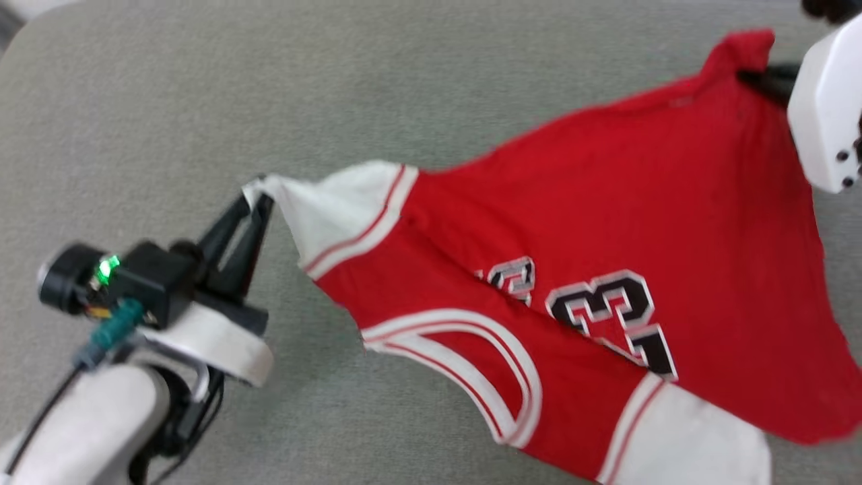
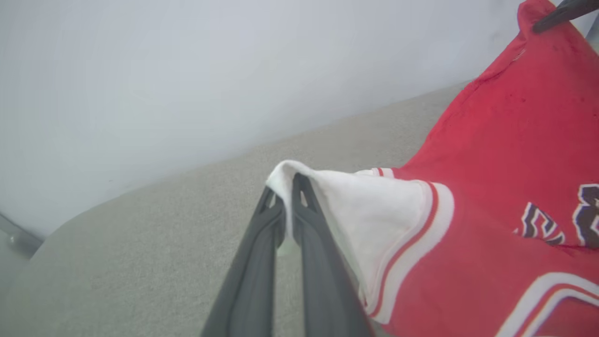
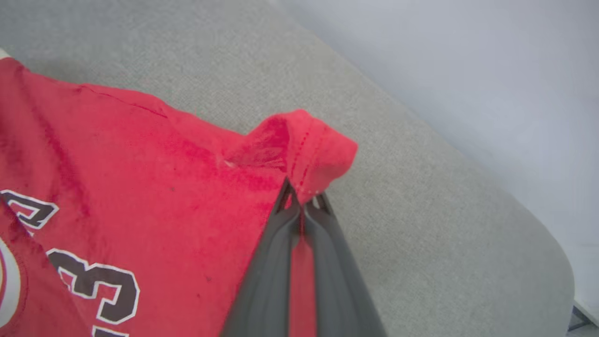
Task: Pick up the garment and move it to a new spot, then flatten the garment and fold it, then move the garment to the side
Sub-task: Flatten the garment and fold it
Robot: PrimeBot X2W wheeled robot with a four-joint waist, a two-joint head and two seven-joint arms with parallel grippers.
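- The garment (image 1: pixel 606 202) is stretched over the grey table (image 1: pixel 202 101), print side up, presumably for laying flat.
- A white sleeve tip (image 2: pixel 285 173) is pinched between the jaws of the left gripper (image 1: pixel 259 195).
- A red hem corner (image 3: pixel 309 145) is pinched by the jaws of the right gripper (image 3: pixel 302 199), so the cloth is drawn taut.

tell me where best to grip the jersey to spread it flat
At two far ends, pulled apart: the left pincer comes from the left onto the white sleeve tip, the right pincer from the right onto the red corner; the jersey spreads between them.
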